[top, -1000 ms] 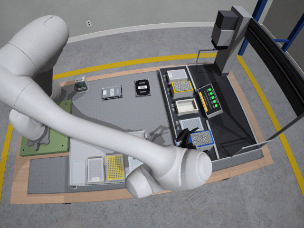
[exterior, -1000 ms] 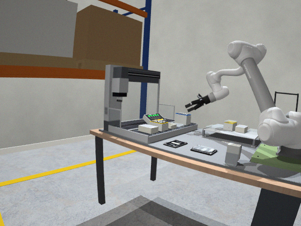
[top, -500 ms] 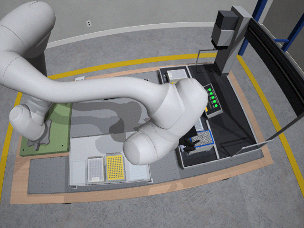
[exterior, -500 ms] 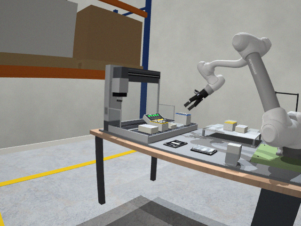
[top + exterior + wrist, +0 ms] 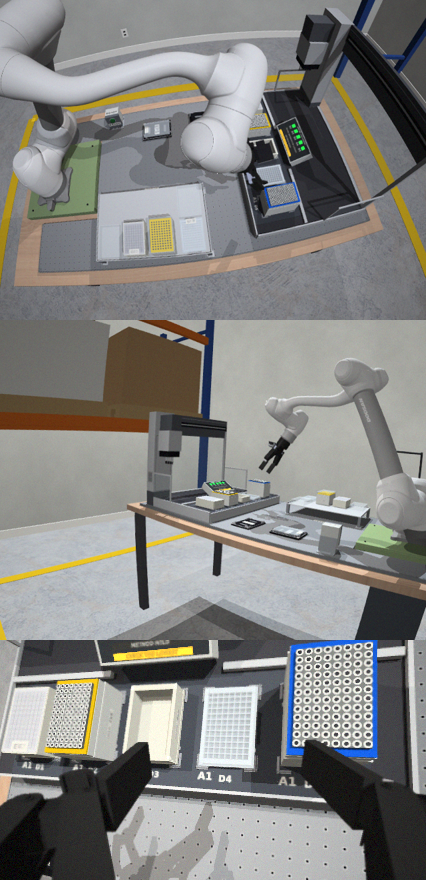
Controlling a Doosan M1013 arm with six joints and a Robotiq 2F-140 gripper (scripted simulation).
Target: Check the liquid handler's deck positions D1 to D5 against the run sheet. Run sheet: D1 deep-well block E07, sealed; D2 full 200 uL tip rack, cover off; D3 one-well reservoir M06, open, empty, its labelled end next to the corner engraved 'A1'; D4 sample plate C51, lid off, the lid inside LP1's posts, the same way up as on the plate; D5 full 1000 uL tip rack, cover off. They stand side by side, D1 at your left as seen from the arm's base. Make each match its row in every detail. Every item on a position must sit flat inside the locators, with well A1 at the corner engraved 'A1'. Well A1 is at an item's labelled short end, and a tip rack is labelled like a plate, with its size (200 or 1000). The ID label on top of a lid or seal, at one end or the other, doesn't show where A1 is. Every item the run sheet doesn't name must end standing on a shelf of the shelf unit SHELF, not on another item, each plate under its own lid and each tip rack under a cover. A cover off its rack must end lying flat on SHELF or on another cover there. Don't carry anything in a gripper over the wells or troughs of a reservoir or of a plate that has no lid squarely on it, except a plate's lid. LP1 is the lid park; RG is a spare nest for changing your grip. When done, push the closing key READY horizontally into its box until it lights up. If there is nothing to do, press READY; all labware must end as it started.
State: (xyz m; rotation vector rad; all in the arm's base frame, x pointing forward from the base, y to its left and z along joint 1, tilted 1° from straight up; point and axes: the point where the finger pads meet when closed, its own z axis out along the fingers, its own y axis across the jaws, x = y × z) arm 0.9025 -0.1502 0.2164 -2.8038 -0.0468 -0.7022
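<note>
My gripper (image 5: 269, 465) hangs open and empty in the air above the deck's front rail, pointing down at the row; in the wrist view its fingers frame positions D3 to D5. From left in that view stand a white sealed block on D1 (image 5: 27, 720), a yellow-rimmed tip rack without cover on D2 (image 5: 70, 715), an open cream reservoir on D3 (image 5: 152, 722), an unlidded well plate on D4 (image 5: 229, 726) and a blue-rimmed tip rack without cover on D5 (image 5: 334, 695). Engraved "A1" marks lie at the near ends. A clear lid (image 5: 156, 129) lies in the lid park.
The shelf unit (image 5: 153, 220) holds a lidded plate (image 5: 134, 237), a yellow tip rack (image 5: 160, 234) and a clear-covered item (image 5: 192, 234). The READY box (image 5: 113, 117) stands at the table's back. The handler's status panel (image 5: 294, 141) and gantry (image 5: 319, 51) rise behind the deck row.
</note>
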